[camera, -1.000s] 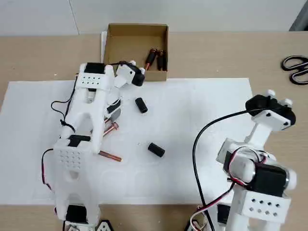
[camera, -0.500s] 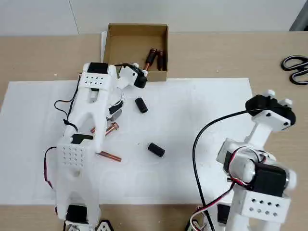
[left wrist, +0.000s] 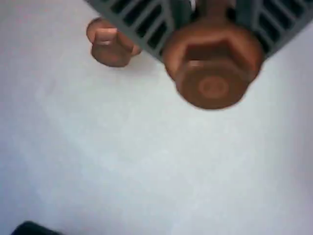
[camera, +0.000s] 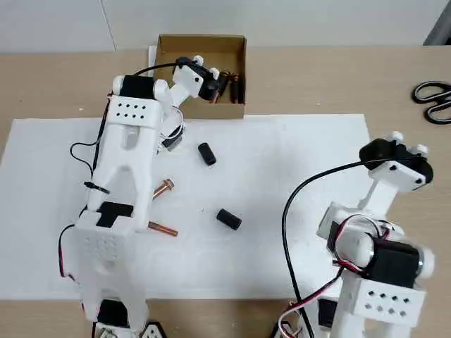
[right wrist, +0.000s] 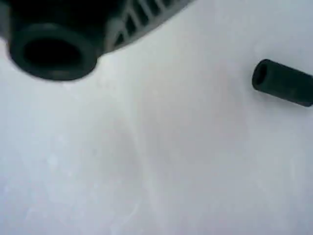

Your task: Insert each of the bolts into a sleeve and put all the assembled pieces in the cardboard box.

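Left gripper (left wrist: 211, 19) grips bolt (left wrist: 212, 73) at cardboard box (camera: 165, 56) edge; right gripper (right wrist: 54, 24) grips sleeve (right wrist: 49, 54) — releasing now would box the bolt unsleeved.

table (camera: 317, 77) with white sheet (camera: 282, 169), scissors (camera: 433, 101), cardboard box (camera: 173, 86)

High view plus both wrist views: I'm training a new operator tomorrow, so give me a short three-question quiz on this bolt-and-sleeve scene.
1. Count: how many sleeves lie loose on the white sheet in the high view?
2. True or false: the cardboard box is empty.
3. Pick one: the left gripper holds A) a sleeve, B) a bolt, C) nothing.
Key: 1) two; 2) false, assembled pieces lie in it; 3) B.
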You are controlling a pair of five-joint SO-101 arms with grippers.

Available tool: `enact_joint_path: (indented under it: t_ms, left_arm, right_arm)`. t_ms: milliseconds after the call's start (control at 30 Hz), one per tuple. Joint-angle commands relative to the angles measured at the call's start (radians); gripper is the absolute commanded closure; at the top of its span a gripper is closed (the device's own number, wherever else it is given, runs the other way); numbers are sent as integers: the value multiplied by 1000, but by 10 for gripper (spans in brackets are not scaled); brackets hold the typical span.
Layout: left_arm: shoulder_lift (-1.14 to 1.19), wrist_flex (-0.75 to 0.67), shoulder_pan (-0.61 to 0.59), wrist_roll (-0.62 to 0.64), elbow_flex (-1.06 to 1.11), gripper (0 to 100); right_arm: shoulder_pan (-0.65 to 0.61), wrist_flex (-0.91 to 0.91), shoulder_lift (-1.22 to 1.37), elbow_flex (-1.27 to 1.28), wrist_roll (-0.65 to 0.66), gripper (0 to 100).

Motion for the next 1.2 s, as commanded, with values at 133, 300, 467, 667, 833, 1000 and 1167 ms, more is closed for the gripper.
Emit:
enact_joint_path:
  t_ms: [133, 300, 467, 667, 833, 1000, 1167]
  left_arm:
    - [-129, 21, -21, 74, -38, 994]
    - [-319, 21, -23, 75, -36, 994]
    - [-451, 21, -29, 172, -36, 994]
    - [-572, 21, -31, 400, -36, 994]
    - [-652, 21, -31, 591, -35, 994]
    - [-715, 21, -31, 713, -35, 994]
    - [-809, 21, -31, 816, -35, 994]
  right_arm:
    - [-2, -8, -12, -6, 12, 995]
    - [-76, -7, -13, -43, 12, 995]
    - [-139, -8, -4, -106, 12, 995]
    - [-205, -8, -4, -107, 12, 995]
    - [-274, -39, -12, -109, 12, 995]
    - [-358, -62, -12, -109, 12, 995]
    - [-435, -102, -13, -161, 29, 995]
